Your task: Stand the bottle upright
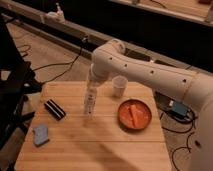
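One gripper, in the air over the table — gripper fingers shut — one cup nearby.

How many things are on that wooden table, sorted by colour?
White: 1, the cup
Orange: 2, the plate and the piece on it
Black: 1, a block
Blue-grey: 1, a sponge
Total: 5
The gripper is in the air over the table.
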You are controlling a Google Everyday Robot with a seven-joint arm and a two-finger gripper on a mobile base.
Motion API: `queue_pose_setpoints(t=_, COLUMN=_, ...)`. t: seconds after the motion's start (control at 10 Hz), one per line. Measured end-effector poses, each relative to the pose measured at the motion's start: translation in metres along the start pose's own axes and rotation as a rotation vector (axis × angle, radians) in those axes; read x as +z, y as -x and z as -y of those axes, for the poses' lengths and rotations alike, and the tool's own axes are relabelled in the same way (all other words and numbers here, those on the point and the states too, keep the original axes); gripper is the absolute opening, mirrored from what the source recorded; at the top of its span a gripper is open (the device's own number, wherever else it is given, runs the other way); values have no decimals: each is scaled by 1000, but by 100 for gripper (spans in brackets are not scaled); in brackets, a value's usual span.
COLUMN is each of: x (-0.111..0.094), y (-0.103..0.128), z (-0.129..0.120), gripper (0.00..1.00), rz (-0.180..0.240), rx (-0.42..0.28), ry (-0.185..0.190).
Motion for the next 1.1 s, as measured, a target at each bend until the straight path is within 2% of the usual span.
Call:
queue_pose_setpoints(t=0.5, x=2, y=-1, z=1, gripper=0, rz=-2, rx=1, ry=-4)
queue_pose_setpoints(t=0.9, x=33, y=-4, z=30, gripper=0, rz=-7, rx=49, ry=-63)
queue_pose_setpoints(t=1.1, x=41, y=-2, z=38, gripper=0, rz=1, rx=60, ry=-88)
